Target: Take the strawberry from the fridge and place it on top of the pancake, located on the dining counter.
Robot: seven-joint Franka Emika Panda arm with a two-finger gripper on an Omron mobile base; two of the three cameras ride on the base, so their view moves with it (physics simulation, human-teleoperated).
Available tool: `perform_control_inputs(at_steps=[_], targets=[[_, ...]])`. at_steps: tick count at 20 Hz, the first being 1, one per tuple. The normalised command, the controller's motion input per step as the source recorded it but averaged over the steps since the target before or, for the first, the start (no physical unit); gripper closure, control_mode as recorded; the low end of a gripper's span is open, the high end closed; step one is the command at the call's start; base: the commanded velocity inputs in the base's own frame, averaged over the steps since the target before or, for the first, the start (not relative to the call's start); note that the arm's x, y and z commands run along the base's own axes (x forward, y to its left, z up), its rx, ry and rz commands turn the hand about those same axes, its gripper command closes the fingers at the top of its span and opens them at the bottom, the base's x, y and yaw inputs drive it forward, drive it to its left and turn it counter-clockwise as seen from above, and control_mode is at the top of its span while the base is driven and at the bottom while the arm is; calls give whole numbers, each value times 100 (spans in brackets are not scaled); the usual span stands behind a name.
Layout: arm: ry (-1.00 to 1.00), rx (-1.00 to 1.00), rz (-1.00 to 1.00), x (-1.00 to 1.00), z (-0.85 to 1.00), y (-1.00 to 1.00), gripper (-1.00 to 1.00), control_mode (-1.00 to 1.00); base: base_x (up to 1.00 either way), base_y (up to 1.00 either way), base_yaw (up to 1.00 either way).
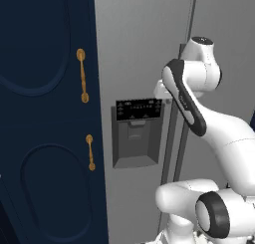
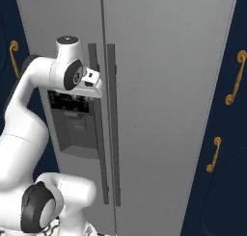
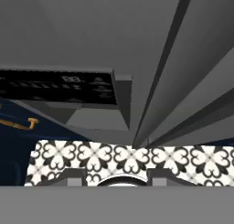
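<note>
Navy cabinet [image 1: 45,113] left; end effector [image 2: 92,82] at fridge [image 2: 169,85] handles (doors closed).

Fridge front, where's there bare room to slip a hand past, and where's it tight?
Free: the fridge right door, bare between its handle and the navy cabinet. Crowded: the left handle beside the dispenser panel, where the pincer sits.

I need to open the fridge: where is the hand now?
In the right base view the hand is at the left door's vertical handle, just above the dark dispenser panel.
</note>
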Motion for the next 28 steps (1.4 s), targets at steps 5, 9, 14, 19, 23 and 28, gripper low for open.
perform_control_inputs(at_steps=[5,9,14,19,23,28], targets=[[-7,0,0,-53,0,-2,-100,-100,0,0,0],[-15,0,0,-94,0,-30,-100,-100,0,0,0],[-23,-1,-7,-75,0,-20,-100,-100,0,0,0],[-4,-3,-17,-19,0,0,-100,-100,0,0,0],[0,0,-12,-13,0,-7,-100,100,-9,-8,-2],[0,0,0,0,0,0,-100,100,-31,-31,-2]])
